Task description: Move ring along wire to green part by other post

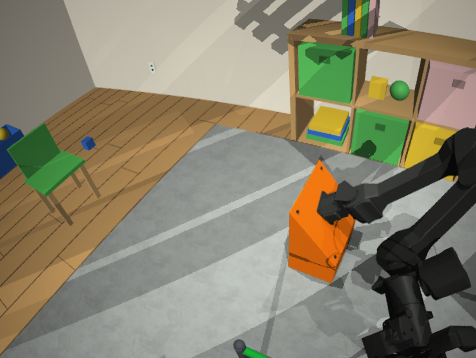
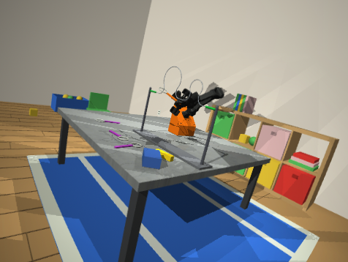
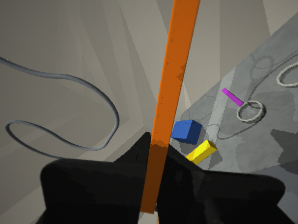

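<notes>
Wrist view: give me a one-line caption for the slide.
Gripper shut on the orange handle, grey wire looping at left, table below.

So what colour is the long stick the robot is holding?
Orange. The handle shows best in the wrist view, clamped in the gripper.

Matt orange handle in my matt black gripper; smooth thin grey wire; mottled grey stone-like table top; wooden shelf unit.
</notes>
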{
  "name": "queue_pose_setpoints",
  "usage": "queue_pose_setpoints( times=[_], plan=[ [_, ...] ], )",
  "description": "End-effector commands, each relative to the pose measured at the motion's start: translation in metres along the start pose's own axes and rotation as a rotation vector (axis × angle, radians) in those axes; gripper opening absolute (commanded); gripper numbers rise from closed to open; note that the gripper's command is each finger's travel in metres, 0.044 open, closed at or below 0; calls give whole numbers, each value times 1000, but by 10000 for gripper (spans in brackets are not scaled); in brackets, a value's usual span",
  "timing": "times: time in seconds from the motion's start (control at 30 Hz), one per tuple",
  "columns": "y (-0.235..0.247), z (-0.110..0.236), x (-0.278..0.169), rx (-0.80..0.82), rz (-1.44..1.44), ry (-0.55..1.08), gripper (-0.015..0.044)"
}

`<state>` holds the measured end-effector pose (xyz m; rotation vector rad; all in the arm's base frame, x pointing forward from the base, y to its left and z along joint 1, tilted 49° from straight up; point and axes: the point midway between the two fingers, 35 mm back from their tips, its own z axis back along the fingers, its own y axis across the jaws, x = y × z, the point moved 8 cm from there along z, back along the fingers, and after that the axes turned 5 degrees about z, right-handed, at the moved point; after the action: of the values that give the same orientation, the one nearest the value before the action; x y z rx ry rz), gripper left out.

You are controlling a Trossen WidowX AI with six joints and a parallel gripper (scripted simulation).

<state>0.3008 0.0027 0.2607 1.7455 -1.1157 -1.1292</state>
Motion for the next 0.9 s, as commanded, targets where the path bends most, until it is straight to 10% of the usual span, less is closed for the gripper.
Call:
queue_pose_setpoints(
  times=[0.0, 0.87],
  plan=[
    [-15, 3, 0, -47, 87, 15, -150],
    [-89, 29, 29, -299, 662, 115, -150]
  ],
)
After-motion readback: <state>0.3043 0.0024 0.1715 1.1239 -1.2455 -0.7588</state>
